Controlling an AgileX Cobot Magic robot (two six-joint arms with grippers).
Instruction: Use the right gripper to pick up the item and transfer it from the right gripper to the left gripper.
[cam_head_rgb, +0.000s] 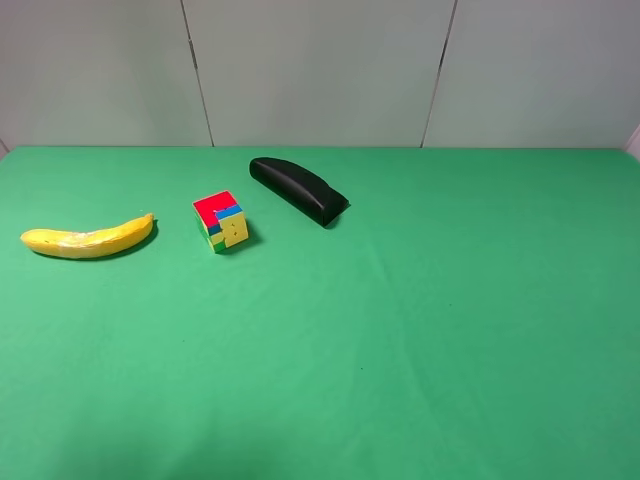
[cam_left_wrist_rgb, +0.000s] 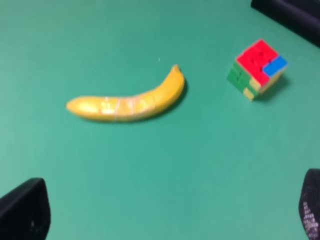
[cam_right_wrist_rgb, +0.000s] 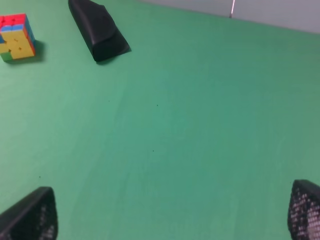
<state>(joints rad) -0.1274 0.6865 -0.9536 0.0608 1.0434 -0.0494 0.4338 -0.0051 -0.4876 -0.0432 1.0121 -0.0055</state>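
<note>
I see the banana (cam_head_rgb: 88, 238) lying flat at the far left of the green table (cam_head_rgb: 420, 330), its long axis running across the table, left of the puzzle cube (cam_head_rgb: 221, 221) and the black case (cam_head_rgb: 298, 190); my left gripper (cam_left_wrist_rgb: 165, 212) is nearer, while my right gripper (cam_right_wrist_rgb: 170, 215) must reach across; both have fingers spread wide, holding and touching nothing.
</note>
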